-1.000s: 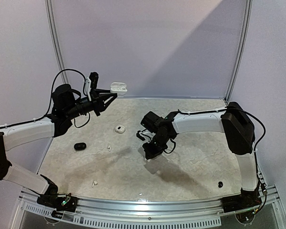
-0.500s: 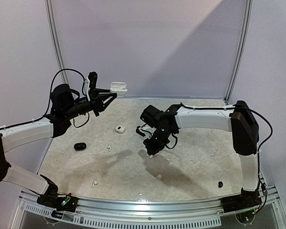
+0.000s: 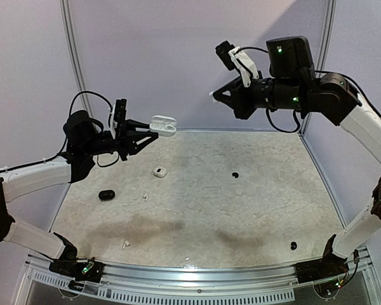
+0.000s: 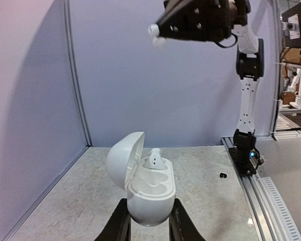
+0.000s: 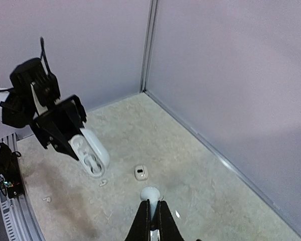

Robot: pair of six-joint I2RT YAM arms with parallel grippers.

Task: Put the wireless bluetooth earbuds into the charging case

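Observation:
My left gripper (image 3: 151,127) is shut on an open white charging case (image 3: 165,124), held above the table's back left. In the left wrist view the case (image 4: 146,193) sits upright between my fingers with its lid hinged left. One white earbud (image 4: 154,159) is seated in its far slot and the near slot is empty. My right gripper (image 3: 219,98) is high in the air at the back, shut on a white earbud (image 3: 211,95). The right wrist view shows that bud (image 5: 149,193) pinched by its stem, with the case (image 5: 91,154) off to the upper left.
On the table lie a small white case (image 3: 159,171), a black case (image 3: 106,194), two loose white earbuds (image 3: 145,197) (image 3: 124,242), and two black earbuds (image 3: 235,174) (image 3: 293,244). Walls enclose the back and sides.
My right arm has lifted from the table's middle to high at the back, carrying the white earbud. A black earbud now shows where it was. My left gripper has shifted slightly right with the case.

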